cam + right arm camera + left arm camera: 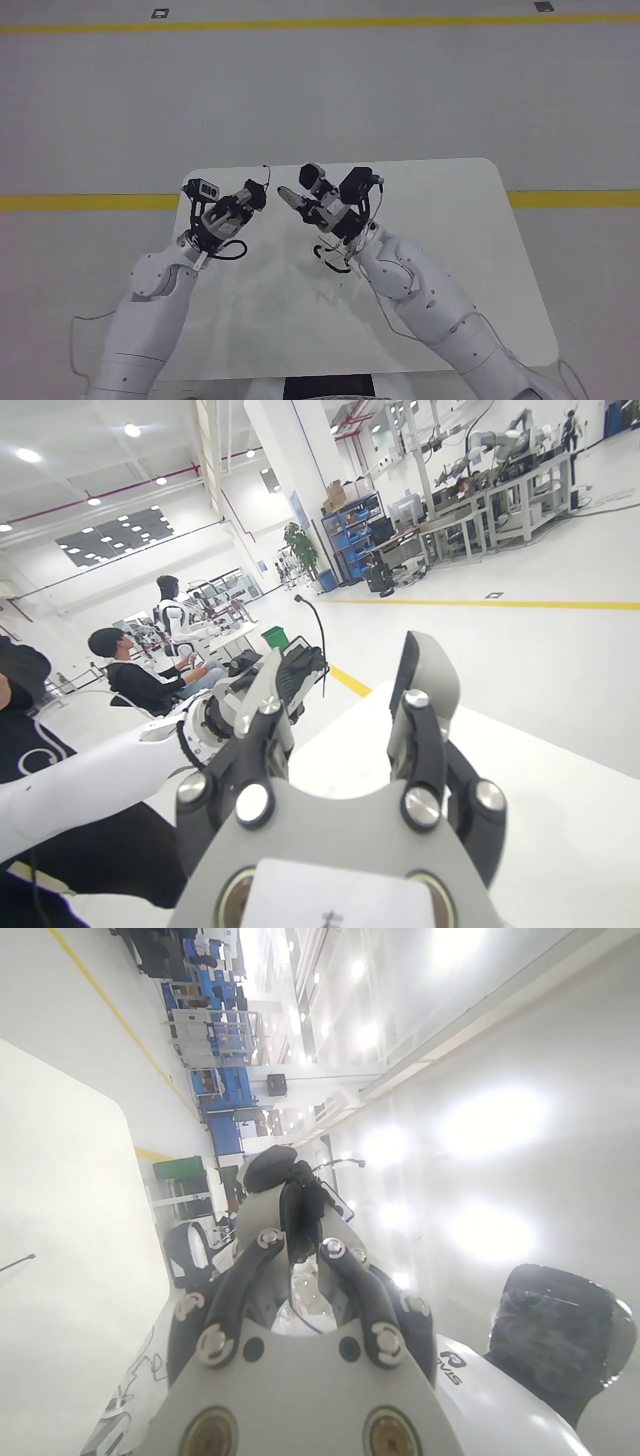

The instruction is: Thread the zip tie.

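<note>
A thin black zip tie [316, 620] is pinched in my left gripper [256, 193], which is shut on it above the back part of the white table [450, 260]. The tie curves upward from the fingers, its small head [298, 598] at the top, and a short end hangs below the fingers. In the left wrist view the tie [345, 1162] juts out past the closed black pads [300, 1208]. My right gripper [300, 190] stands open a short way to the right of the left gripper [300, 667], its fingers [420, 660] wide apart with nothing between them [350, 672].
Both grippers hover near the table's far edge [340, 163], beyond which lies white floor with a yellow line [80, 202]. A thin dark line [17, 1263] with a knobbed end shows on the tabletop; I cannot tell if it is a shadow.
</note>
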`<state>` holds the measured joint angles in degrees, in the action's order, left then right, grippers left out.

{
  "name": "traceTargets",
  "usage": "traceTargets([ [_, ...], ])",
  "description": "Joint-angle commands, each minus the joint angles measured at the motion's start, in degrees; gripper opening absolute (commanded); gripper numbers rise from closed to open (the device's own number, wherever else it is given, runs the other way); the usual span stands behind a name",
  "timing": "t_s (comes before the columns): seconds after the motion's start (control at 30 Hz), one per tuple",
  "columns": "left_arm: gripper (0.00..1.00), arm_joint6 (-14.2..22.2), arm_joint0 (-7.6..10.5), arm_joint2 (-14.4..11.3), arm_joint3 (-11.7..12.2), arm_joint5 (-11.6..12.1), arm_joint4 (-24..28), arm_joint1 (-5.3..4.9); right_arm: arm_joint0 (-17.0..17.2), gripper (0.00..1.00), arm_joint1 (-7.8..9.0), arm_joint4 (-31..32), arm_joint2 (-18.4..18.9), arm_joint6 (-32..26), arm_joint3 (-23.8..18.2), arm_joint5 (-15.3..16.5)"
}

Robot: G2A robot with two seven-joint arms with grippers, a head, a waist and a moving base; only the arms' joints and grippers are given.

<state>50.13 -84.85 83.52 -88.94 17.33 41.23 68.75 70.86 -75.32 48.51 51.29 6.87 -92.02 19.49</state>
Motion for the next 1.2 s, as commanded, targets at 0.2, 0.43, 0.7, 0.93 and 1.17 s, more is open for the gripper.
traceTargets([
  [0.2,0.0,3.1,0.72,0.68,-0.21,-4.36,4.37,-0.28,0.27,1.0,0.22,1.51,0.19,2.13,-0.29,-0.01],
  [0.43,0.0,0.01,0.56,0.59,0.45,-9.22,12.74,0.05,-0.07,1.0,0.41,7.01,0.51,1.58,-0.69,-1.82],
  [0.7,0.0,0.78,-0.34,1.84,1.01,-20.74,27.04,0.06,0.27,1.0,0.81,27.27,-0.01,5.51,-1.47,-7.54],
  [0.93,0.0,-1.27,-0.04,2.69,0.61,-24.3,29.18,-0.16,-0.33,1.0,0.61,34.66,-1.11,6.43,-0.62,-9.7],
  [1.17,0.0,-1.45,-0.04,2.59,0.54,-24.33,28.92,-0.16,-0.33,1.0,0.61,34.66,-1.11,6.43,-0.62,-9.7],
])
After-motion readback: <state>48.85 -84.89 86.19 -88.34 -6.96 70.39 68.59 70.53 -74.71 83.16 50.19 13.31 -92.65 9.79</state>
